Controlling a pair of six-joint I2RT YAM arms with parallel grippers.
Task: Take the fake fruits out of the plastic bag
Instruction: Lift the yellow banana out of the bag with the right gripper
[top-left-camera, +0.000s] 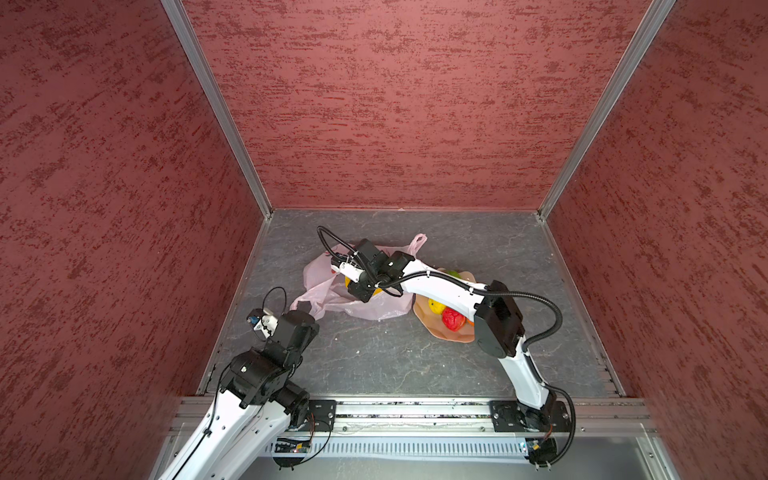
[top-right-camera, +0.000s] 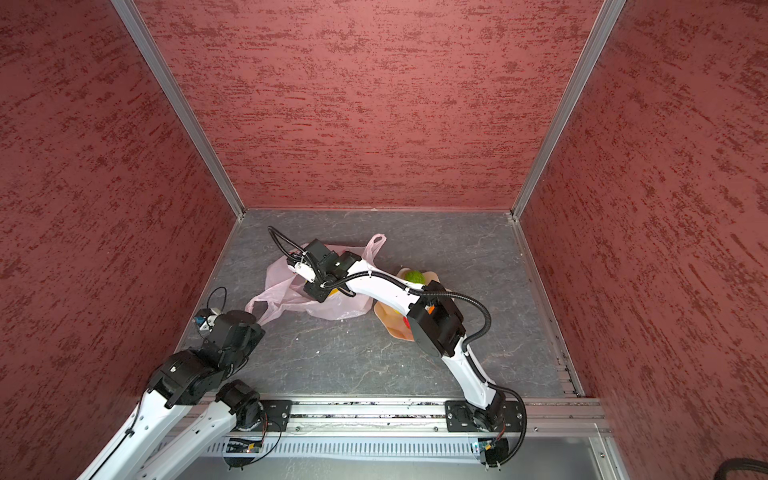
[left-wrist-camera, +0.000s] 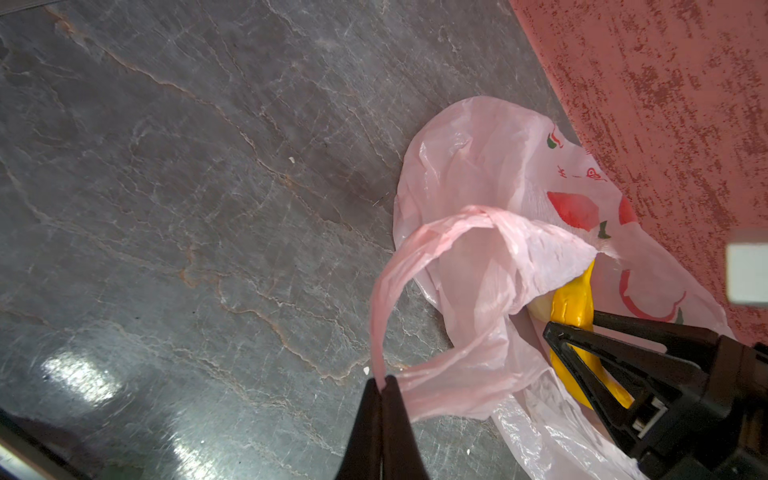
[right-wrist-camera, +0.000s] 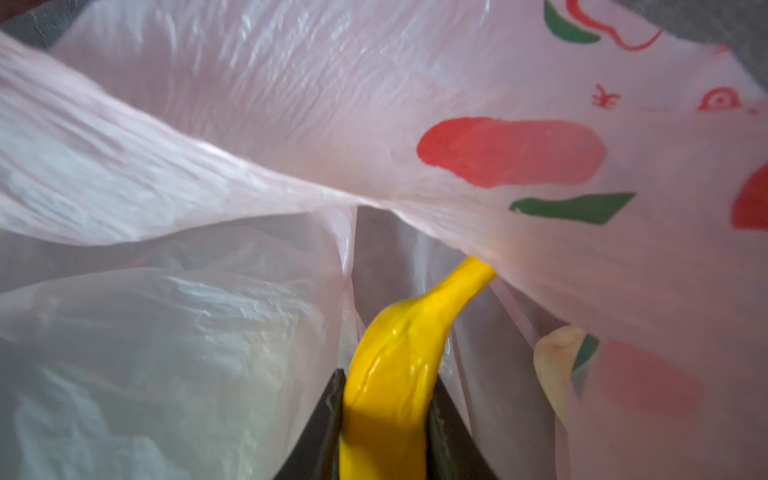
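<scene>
A: Two grippers, both closed on something?
B: Yes: left gripper (left-wrist-camera: 382, 380) is pinched tight on a loop handle (left-wrist-camera: 376, 316) at the left end of the bag (top-left-camera: 318, 276). The bag lies on the grey floor (top-left-camera: 395, 365).
A: Inside the bag?
B: At its mouth, right gripper (right-wrist-camera: 386, 399) is clamped on the banana (right-wrist-camera: 395, 357). A beige lump (right-wrist-camera: 550, 357) sits beside it, under the film.
A: Right of the bag?
B: Just beside it, the dish (top-left-camera: 434, 332), holding a yellow ball (top-left-camera: 436, 306), a red ball (top-left-camera: 453, 319) and a green ball (top-right-camera: 414, 276).
</scene>
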